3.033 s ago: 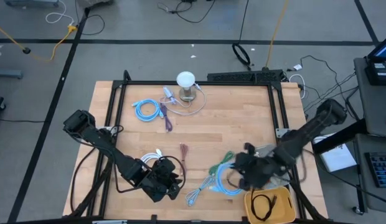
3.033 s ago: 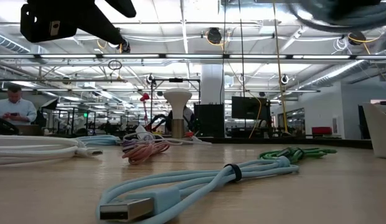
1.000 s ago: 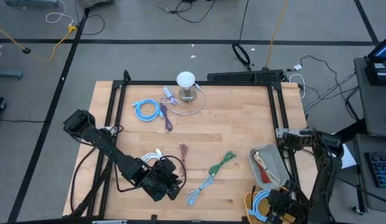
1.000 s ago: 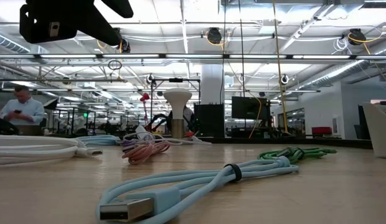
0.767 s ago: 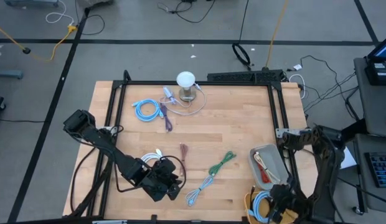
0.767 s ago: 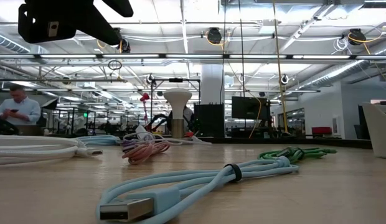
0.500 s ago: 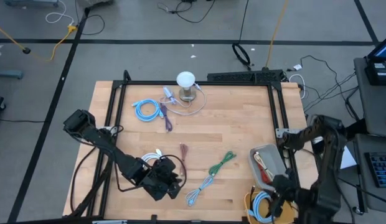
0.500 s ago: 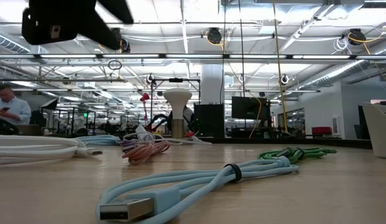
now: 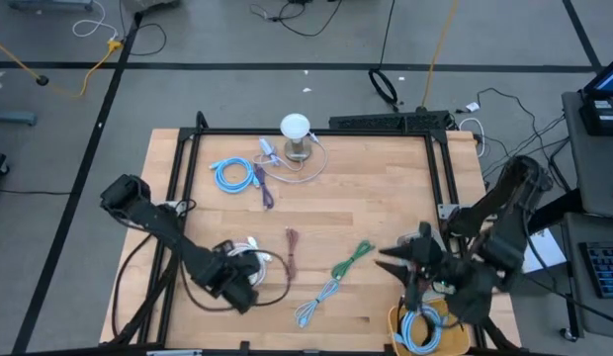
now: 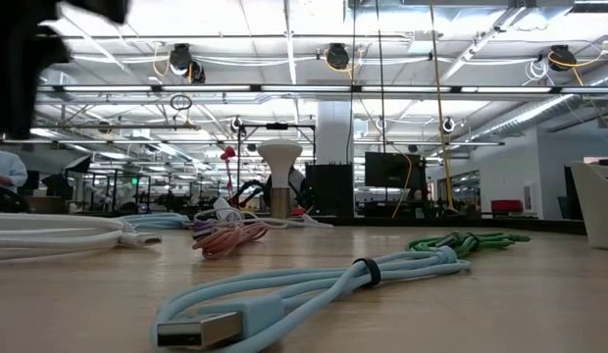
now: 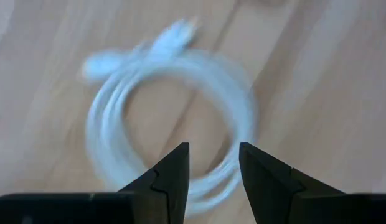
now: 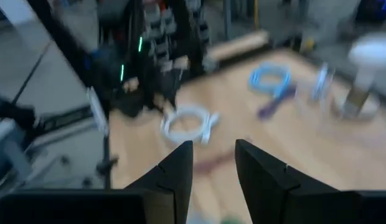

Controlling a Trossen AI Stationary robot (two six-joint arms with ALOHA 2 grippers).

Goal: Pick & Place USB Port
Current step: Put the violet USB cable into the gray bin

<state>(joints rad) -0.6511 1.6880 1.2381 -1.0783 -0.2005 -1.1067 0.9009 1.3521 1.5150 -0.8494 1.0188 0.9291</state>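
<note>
The left gripper (image 11: 210,180) is held above the white coiled cable (image 11: 171,121), jaws parted, nothing gripped; the coil lies directly beneath the fingertips. The right gripper (image 9: 400,259) is seen raised over the table (image 9: 366,198), jaws apart and empty, with the green cable (image 9: 351,259) just beside it and the yellow bin (image 9: 455,336) below it.

The table (image 9: 376,203) is pale blond wood with a black frame. A white coiled cable (image 9: 249,259) lies at seven o'clock, a green cable (image 9: 352,259) near centre, a light-blue cable (image 9: 319,300) at six. The blue coil (image 9: 230,175) sits at eleven beside what looks like a purple cable (image 9: 264,188). The bin (image 9: 425,331) is yellow.
</note>
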